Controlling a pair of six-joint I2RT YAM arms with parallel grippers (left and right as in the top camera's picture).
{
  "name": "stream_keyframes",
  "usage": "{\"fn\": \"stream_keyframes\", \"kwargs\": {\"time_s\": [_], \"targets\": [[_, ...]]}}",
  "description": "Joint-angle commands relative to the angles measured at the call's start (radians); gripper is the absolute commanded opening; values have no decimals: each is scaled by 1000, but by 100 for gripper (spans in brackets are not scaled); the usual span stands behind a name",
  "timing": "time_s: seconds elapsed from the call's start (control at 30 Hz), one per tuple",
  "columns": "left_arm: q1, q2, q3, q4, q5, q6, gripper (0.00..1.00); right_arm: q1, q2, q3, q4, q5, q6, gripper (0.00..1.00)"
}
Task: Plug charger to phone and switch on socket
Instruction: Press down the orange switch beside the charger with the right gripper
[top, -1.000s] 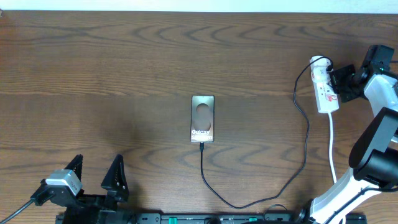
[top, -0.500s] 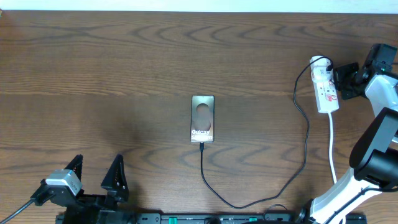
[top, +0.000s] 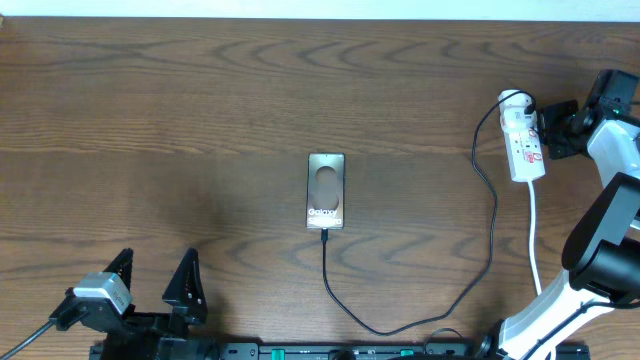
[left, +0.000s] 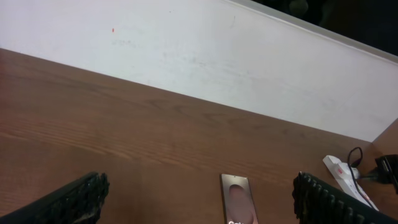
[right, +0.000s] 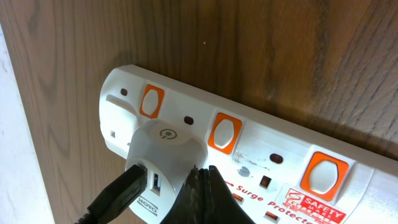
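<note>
The right gripper (right: 200, 178) has its fingers pressed together, gripping nothing, tips at the one socket (right: 249, 149) just below the middle of three orange switches (right: 224, 132), perhaps touching its face. One white adapter (right: 163, 152) sits beside them. The left gripper (top: 152, 278) gapes wide and empty at the near edge of the table (top: 200, 100). One charger (top: 490, 235) runs from the socket to the one phone (top: 326, 190), mid-table

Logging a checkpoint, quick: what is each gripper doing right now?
Left gripper: open, holding nothing.
Right gripper: shut, holding nothing, tips at the white power strip with orange switches.
</note>
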Motion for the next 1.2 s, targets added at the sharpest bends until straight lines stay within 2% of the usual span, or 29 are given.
{"fn": "stream_keyframes", "kwargs": {"time_s": [0.0,0.17,0.43,0.53,0.83,0.93,1.17], "targets": [[4,-7,19,0,-13,21,96,-5,13,26,-3,16,19,1],[4,-7,19,-6,-13,21,96,-5,35,26,8,16,21,1],[4,-7,19,-14,-13,21,96,-2,166,26,37,-46,17,1],[4,-7,19,-14,-13,21,96,1,176,26,26,-59,-34,1],[4,-7,19,-22,-13,21,96,2,-1,26,-16,56,-155,1],[4,-7,19,-29,-13,21,96,2,-59,26,-19,64,-157,1],[4,-7,19,-43,-13,21,96,8,-35,26,-19,61,-137,1]]}}
